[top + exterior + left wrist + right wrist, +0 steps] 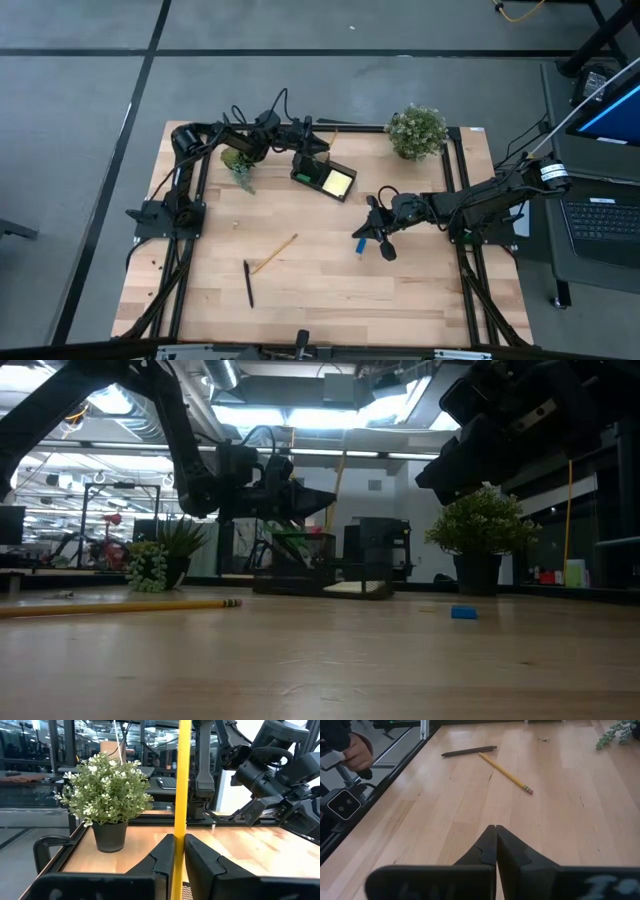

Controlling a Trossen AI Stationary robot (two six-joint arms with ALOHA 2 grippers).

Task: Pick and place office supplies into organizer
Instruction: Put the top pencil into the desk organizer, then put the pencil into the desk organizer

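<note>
Left wrist view: my left gripper (179, 851) pinches a yellow pencil (183, 780) upright | high view: it hangs over the organizer (322, 177) | step: dropping pencil into cup, I judge | next: spread fingers | right gripper (495, 845) pressed together, empty, above table (560, 825).

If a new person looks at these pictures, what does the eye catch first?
First, the yellow pencil standing upright, pinched in the left tool above the organizer at the table's far side. Next, the right tool, shut and empty, near a small blue piece. A second pencil and a black pen lie loose at the near left.
</note>
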